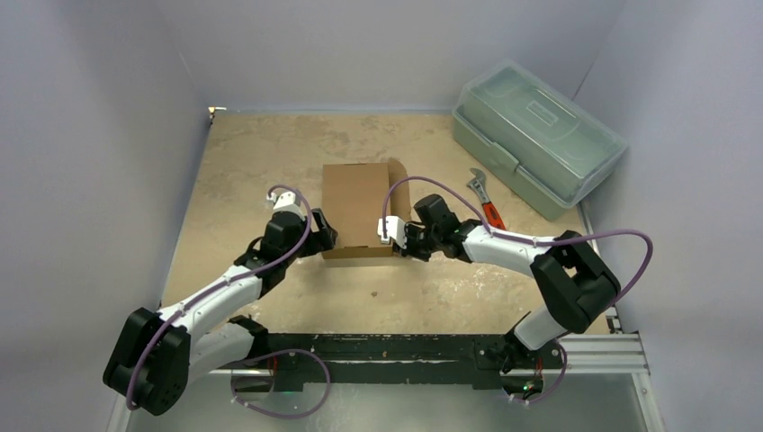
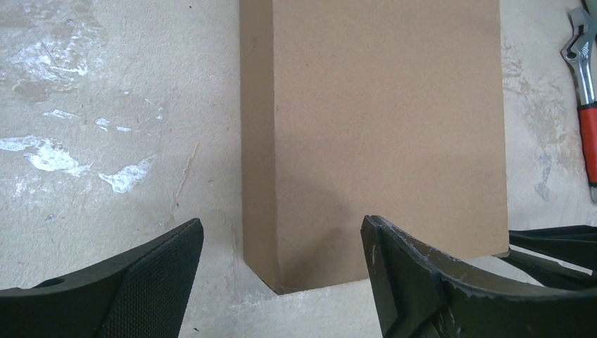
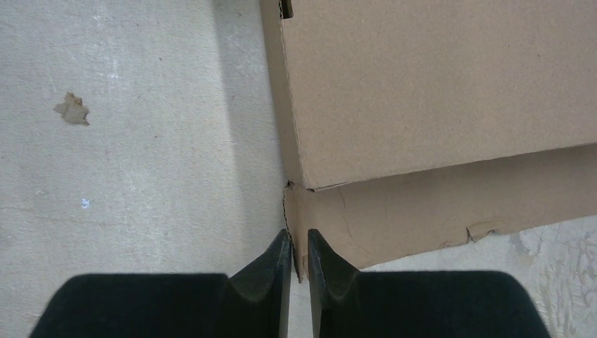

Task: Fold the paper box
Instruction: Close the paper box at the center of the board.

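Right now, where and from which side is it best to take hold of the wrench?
The wrench lies flat on the table, so come from straight above and close across its red handle. The handle is straight and narrow; the steel head flares and would probably slip.

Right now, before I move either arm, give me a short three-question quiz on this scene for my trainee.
1. True or false: the left gripper is clamped shut.
2. What lies between the paper box and the toolbox? A) a red-handled wrench B) a screwdriver C) a tape roll
3. Fill in: the fingertips at the box's near right corner belong to the ____ gripper.
Key: 1 false, its jaws stand wide open. 2 A. 3 right: the right gripper.
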Available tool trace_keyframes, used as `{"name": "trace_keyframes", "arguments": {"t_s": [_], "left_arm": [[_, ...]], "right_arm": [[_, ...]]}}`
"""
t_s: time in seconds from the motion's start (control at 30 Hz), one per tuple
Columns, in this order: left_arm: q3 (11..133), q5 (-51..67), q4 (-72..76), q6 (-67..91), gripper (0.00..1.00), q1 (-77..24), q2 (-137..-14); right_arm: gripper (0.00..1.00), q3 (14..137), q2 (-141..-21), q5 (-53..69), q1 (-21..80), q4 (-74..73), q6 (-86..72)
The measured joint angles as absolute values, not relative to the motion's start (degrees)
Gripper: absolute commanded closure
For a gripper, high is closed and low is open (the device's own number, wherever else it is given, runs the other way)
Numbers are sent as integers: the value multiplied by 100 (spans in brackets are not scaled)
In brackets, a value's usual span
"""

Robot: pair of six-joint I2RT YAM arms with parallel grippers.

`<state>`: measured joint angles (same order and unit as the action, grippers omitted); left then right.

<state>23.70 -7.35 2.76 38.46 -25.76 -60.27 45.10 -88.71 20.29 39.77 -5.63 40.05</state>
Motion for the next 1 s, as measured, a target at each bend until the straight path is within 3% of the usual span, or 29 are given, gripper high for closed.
{"name": "trace_keyframes", "arguments": {"t_s": [0.47,1.0], "left_arm": [[2423,-753,314,3780,20,-2576,-6165],[2434,-622,467,3750,28,-2576,-6386]], "right_arm": [[97,4622,-8871,2080,3931,-585,3765],[100,4681,-8888,2038,3931,-620,3592]]}}
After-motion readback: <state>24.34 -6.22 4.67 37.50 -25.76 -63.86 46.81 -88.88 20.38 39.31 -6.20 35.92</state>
